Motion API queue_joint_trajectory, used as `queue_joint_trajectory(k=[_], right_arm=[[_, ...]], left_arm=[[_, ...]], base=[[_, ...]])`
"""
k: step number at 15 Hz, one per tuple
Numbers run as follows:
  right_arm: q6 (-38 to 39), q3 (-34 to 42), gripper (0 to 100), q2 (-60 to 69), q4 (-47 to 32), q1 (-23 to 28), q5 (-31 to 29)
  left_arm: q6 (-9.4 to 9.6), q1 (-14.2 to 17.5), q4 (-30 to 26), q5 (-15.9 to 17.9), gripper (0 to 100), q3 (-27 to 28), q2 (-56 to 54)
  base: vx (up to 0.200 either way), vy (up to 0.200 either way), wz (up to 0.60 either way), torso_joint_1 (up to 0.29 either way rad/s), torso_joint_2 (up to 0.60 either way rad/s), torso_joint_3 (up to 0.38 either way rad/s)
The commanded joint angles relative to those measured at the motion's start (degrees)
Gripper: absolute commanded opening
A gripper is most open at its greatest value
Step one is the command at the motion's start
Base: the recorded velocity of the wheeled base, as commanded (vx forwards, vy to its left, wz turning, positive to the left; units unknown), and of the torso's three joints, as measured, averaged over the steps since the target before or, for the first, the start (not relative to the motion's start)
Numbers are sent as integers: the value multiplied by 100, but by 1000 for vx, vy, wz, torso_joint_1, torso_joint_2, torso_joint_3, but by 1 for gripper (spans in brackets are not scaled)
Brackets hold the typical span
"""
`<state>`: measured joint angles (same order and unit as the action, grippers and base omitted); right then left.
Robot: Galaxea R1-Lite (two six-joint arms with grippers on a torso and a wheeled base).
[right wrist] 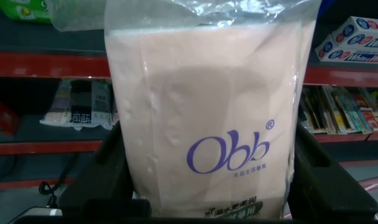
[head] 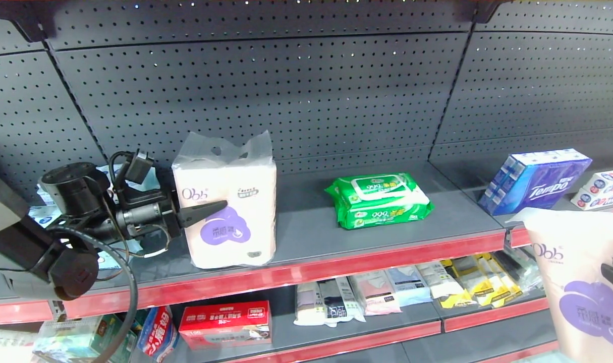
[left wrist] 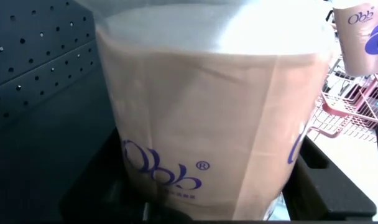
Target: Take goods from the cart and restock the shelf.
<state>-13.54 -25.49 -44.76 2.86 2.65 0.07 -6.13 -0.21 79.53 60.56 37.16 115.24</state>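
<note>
Head view is showing the left gripper [head: 216, 201] pinching an upright tissue pack [head: 230, 171] standing on the upper shelf [head: 311, 237], beside the green wipes [head: 379, 199]. The right gripper [right wrist: 207, 180] is clamping a second pack [head: 573, 282], holding it low on the right.

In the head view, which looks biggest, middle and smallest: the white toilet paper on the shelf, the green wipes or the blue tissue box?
1. White toilet paper pack: clearly largest.
2-3. Blue tissue box and green wipes pack: they look about the same size, so I won't rank them.
</note>
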Motion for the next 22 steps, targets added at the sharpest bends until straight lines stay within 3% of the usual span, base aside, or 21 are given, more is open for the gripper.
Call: queue_joint_trajectory(k=[1, 7, 19, 22], right_arm=[[10, 9, 0, 3, 4, -1, 1], [18, 0, 0, -50, 4, 8, 1], [27, 27, 0, -120, 12, 17, 1], [27, 18, 0, -182, 48, 17, -7]], left_arm=[[7, -23, 19, -1, 0, -42, 60], [-11, -14, 941, -124, 0, -385, 333], [24, -23, 1047, -62, 0, -411, 148], [130, -23, 1047, -45, 0, -516, 148]], base=[[0, 0, 0, 0, 0, 0], [0, 0, 0, 0, 0, 0], [0, 0, 0, 0, 0, 0], [0, 0, 0, 0, 0, 0]])
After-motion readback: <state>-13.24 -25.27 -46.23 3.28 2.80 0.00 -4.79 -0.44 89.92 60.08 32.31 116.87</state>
